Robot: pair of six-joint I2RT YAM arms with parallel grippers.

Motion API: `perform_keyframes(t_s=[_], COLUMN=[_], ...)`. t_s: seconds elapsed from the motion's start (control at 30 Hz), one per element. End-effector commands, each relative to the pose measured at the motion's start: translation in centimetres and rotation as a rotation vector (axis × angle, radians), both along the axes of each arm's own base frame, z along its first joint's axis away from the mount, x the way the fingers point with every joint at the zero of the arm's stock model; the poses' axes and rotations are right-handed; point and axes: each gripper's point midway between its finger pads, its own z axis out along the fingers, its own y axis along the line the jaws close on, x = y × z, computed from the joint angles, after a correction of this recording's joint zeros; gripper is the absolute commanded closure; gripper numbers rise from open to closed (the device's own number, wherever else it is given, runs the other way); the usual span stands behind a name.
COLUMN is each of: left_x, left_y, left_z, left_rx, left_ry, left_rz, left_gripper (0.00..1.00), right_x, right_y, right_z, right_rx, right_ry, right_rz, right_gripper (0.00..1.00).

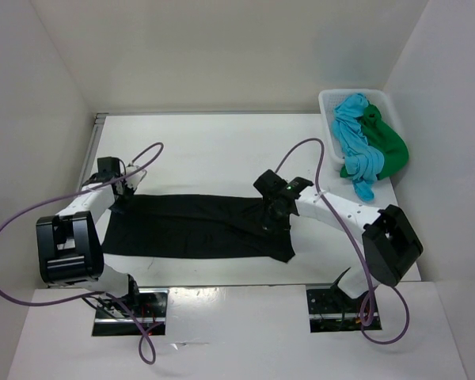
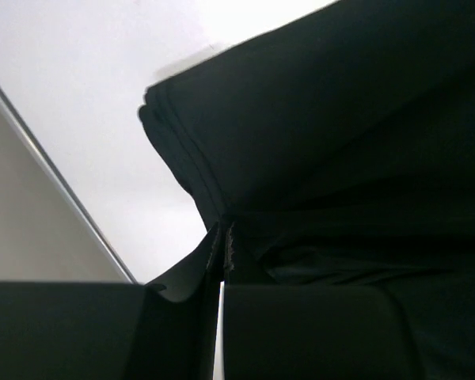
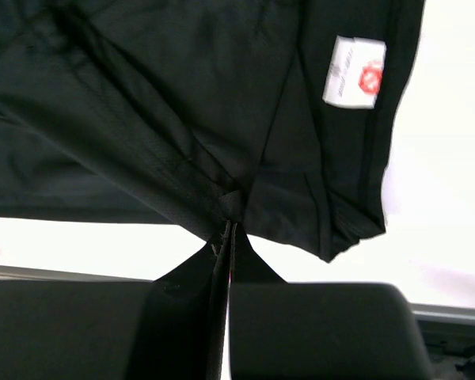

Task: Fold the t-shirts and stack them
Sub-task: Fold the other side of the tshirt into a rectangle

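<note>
The black t-shirt (image 1: 190, 226) lies folded lengthwise across the table's middle. My left gripper (image 1: 123, 198) is shut on its upper left corner; in the left wrist view the closed jaws pinch the layered black cloth (image 2: 317, 142). My right gripper (image 1: 271, 215) is shut on the shirt's right part; the right wrist view shows the jaws pinching the black cloth (image 3: 166, 119), with a white and red label (image 3: 354, 71) near the collar. The turquoise t-shirt (image 1: 355, 142) and the green t-shirt (image 1: 386, 149) lie crumpled in the basket at the back right.
A white mesh basket (image 1: 328, 103) stands at the back right against the wall. White walls close in the table on the left, back and right. A metal rail (image 1: 89, 150) runs along the left edge. Purple cables loop over both arms.
</note>
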Motion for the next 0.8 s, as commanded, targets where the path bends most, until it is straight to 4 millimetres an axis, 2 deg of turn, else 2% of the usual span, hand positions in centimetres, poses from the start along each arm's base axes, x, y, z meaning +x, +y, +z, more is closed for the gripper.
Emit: perform_keyframes(t_s=[0.0, 0.27, 0.33, 0.37, 0.43, 0.47, 0.57, 0.63, 0.73, 0.77], left_x=[-0.8, -0.6, -0.4, -0.8, -1.3, -1.4, -1.4, -1.1, 0.0, 0.3], left_y=[0.6, 2.1, 2.1, 2.0, 1.7, 1.5, 1.1, 1.1, 1.7, 2.1], left_z=[-0.1, -1.1, -1.5, -1.6, -1.7, -1.2, 0.7, 2.4, 5.7, 6.6], left_rx=[0.034, 0.07, 0.068, 0.064, 0.05, 0.041, 0.024, 0.02, 0.009, 0.003], left_ry=[0.028, 0.051, 0.063, 0.08, 0.106, 0.097, 0.049, 0.012, -0.079, -0.114], left_rz=[-0.02, 0.02, 0.02, 0.019, 0.014, 0.009, 0.019, 0.041, 0.089, 0.127], left_gripper=[1.0, 1.0, 0.95, 0.91, 0.75, 0.59, 0.36, 0.32, 0.29, 0.29], right_x=[-0.9, -1.8, -1.9, -2.2, -2.2, -2.1, -1.2, -0.8, -0.9, -1.4], right_y=[0.1, -0.2, -0.1, -0.4, -0.9, -1.1, -1.7, -2.1, -2.7, -3.1], right_z=[0.3, -0.9, -0.9, -1.4, -1.5, -1.3, 0.2, 1.2, 0.5, -0.4], right_rx=[0.033, 0.012, 0.019, 0.006, -0.018, -0.026, -0.036, -0.027, -0.027, -0.026], right_ry=[0.011, 0.041, 0.047, 0.061, 0.059, 0.05, -0.016, -0.055, -0.049, -0.017], right_rz=[-0.017, -0.025, -0.022, -0.023, -0.028, -0.043, -0.115, -0.158, -0.237, -0.261], right_gripper=[1.0, 1.0, 0.8, 0.59, 0.4, 0.36, 0.32, 0.32, 0.32, 0.31])
